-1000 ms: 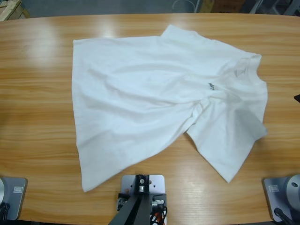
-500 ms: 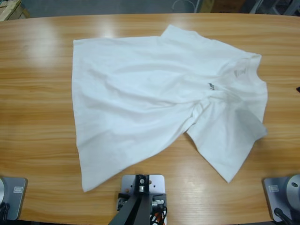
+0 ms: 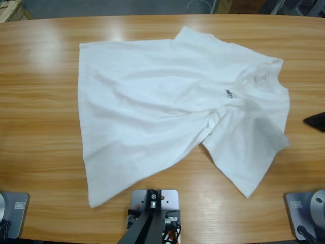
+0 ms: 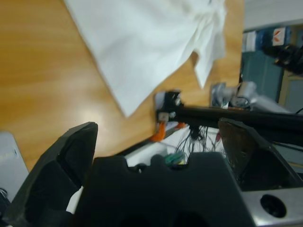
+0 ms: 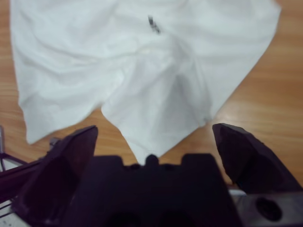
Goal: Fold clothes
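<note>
The white T-shirt (image 3: 172,101) lies spread and wrinkled across the wooden table (image 3: 40,132), its collar (image 3: 260,76) to the right and a small dark chest print (image 3: 229,93) beside a bunched fold. A black tip of my right gripper (image 3: 316,121) pokes in at the right edge, apart from the shirt. In the right wrist view the right gripper (image 5: 154,131) is open above the T-shirt (image 5: 142,61) near a sleeve. My left gripper (image 4: 158,126) is open and holds nothing, off the T-shirt (image 4: 151,42), whose hem corner points toward it. The left arm is out of the high view.
Bare wood surrounds the shirt on all sides, with wide strips at the left (image 3: 35,101) and along the front edge. A pale wooden crate (image 3: 9,9) sits beyond the far left corner of the table.
The black gripper tip at the right edge has come farther into view and sits lower than before. The shirt has not moved.
</note>
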`<action>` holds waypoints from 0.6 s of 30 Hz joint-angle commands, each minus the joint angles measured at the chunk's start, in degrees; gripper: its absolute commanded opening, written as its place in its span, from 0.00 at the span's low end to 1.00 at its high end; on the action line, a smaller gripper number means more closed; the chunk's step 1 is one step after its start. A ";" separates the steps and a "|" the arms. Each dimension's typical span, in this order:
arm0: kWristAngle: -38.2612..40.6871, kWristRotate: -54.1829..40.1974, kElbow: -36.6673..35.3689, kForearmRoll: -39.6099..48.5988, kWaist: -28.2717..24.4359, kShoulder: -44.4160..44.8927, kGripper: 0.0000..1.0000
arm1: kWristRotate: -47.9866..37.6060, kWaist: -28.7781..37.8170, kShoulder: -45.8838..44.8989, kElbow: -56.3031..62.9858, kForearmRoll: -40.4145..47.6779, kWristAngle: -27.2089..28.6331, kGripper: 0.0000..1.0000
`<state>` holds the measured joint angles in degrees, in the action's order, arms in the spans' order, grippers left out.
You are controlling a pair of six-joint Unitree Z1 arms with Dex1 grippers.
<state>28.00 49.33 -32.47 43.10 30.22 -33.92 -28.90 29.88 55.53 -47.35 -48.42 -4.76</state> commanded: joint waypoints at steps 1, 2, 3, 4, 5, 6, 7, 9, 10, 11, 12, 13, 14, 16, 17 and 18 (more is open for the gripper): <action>5.99 4.14 12.53 -9.61 1.37 1.10 0.99 | -2.57 1.33 2.69 3.28 -0.16 0.01 1.00; 6.40 3.91 12.53 -11.09 1.69 0.01 0.99 | -2.62 1.33 2.76 3.39 0.05 0.01 1.00; 6.34 3.81 12.31 -12.92 2.50 -1.22 0.99 | -2.65 1.33 2.83 3.53 0.21 -0.08 1.00; 6.15 3.70 11.99 -15.08 3.81 -3.43 0.99 | -2.65 1.33 2.87 3.67 0.36 -0.23 1.00; 5.68 3.67 11.81 -17.60 5.96 -6.99 1.00 | -2.65 1.33 2.99 3.76 0.49 -0.25 1.00; 4.41 3.88 11.76 -20.57 9.37 -11.50 1.00 | -2.65 1.33 3.20 3.76 0.59 -0.25 1.00; 2.44 4.56 11.41 -23.91 13.57 -16.44 1.00 | -2.65 1.33 3.45 3.76 0.73 -0.25 1.00; -1.76 8.03 9.97 -28.42 20.16 -24.53 1.00 | -2.65 1.33 3.59 3.76 0.79 -0.34 1.00; -3.85 9.52 9.79 -30.22 21.57 -26.13 0.99 | -2.65 1.33 3.48 3.76 0.79 -0.34 1.00; -5.42 10.59 9.79 -31.31 22.06 -26.58 0.99 | -2.67 1.33 3.41 3.76 0.79 -0.41 1.00; -6.38 10.87 9.90 -31.52 22.24 -26.53 0.99 | -2.74 1.33 3.36 3.81 0.79 -0.55 1.00; -7.07 11.05 10.48 -31.50 22.27 -26.04 0.99 | -2.74 1.33 3.36 3.86 0.84 -0.55 1.00; -7.74 11.52 11.44 -31.50 22.43 -25.65 0.99 | -2.74 1.33 3.36 3.93 1.00 -0.60 1.00; -11.89 14.14 13.06 -31.89 25.56 -26.00 1.00 | -2.74 1.33 3.36 4.04 1.19 -0.60 1.00; -14.08 15.79 13.80 -33.93 27.83 -27.15 1.00 | -2.78 1.33 3.34 4.27 1.42 -0.74 1.00; -15.75 17.61 14.24 -36.58 30.30 -29.71 1.00 | -2.83 1.33 3.46 4.44 1.65 -0.97 1.00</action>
<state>21.37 60.04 -22.53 12.63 52.09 -58.04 -31.04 30.70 57.83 -45.04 -48.06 -4.76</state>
